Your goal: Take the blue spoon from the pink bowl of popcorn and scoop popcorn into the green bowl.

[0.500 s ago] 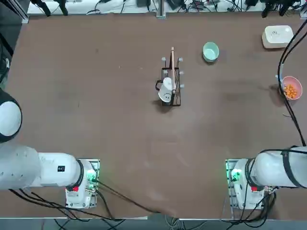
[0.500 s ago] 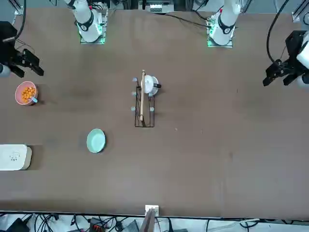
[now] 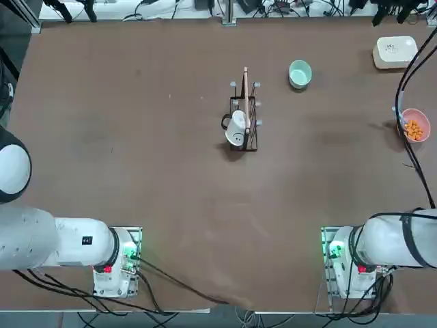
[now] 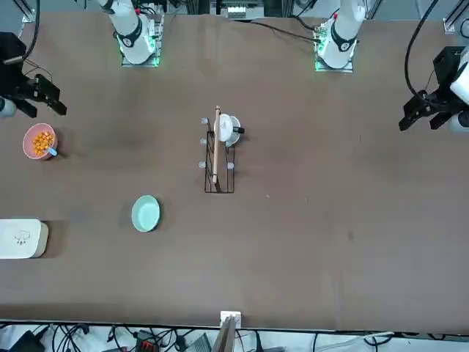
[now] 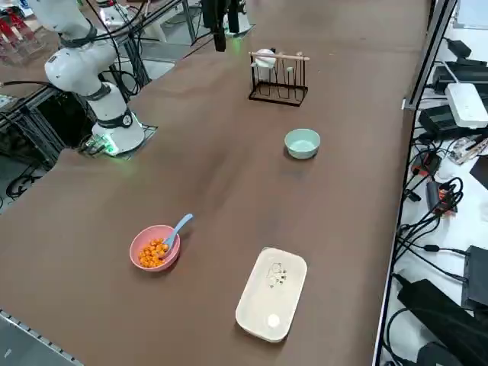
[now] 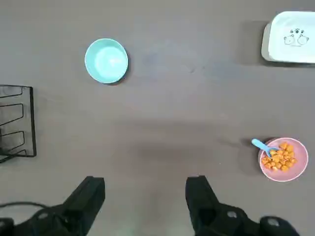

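Pink bowl point(image 6: 284, 160), one, holds one blue spoon point(image 6: 264, 146); one green bowl point(image 6: 106, 60); right end effector point(image 6: 146, 189) gapes, seemingly empty

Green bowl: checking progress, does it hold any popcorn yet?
No: the green bowl shows only its bare pale inside; the popcorn sits in the pink bowl.

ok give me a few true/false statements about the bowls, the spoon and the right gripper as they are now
1. The blue spoon rests in the pink bowl with the popcorn. True.
2. The green bowl already holds popcorn. False: its inside is bare.
3. The right gripper is shut on the spoon. False: it is open, holds nothing and hangs above the table away from both bowls.
4. The white mug sits on the black wire rack. True.
5. The white box lies between the two bowls. False: it lies beyond the pink bowl, near the table's corner.
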Robot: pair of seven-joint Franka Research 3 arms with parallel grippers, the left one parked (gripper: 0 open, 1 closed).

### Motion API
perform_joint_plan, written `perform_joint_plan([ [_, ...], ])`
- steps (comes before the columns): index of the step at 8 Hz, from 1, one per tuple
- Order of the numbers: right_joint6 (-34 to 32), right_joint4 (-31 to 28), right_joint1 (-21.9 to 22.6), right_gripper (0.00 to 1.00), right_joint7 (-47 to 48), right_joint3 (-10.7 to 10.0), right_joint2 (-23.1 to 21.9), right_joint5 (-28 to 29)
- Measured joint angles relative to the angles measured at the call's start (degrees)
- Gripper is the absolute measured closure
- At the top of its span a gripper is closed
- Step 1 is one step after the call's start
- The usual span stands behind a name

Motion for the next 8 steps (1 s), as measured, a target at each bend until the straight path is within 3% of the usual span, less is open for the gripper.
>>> perform_joint_plan([
  [3, -3.6, -1.3, 0.0, 0.00, 0.4, 0.0, 4.3, -6.0],
  [6, -2.6, -1.8, 0.0, 0.00, 6.8, 0.0, 14.1, -22.7],
  [8, 0.6, -1.7, -0.1, 0.00, 13.2, -0.1, 19.8, -30.3],
])
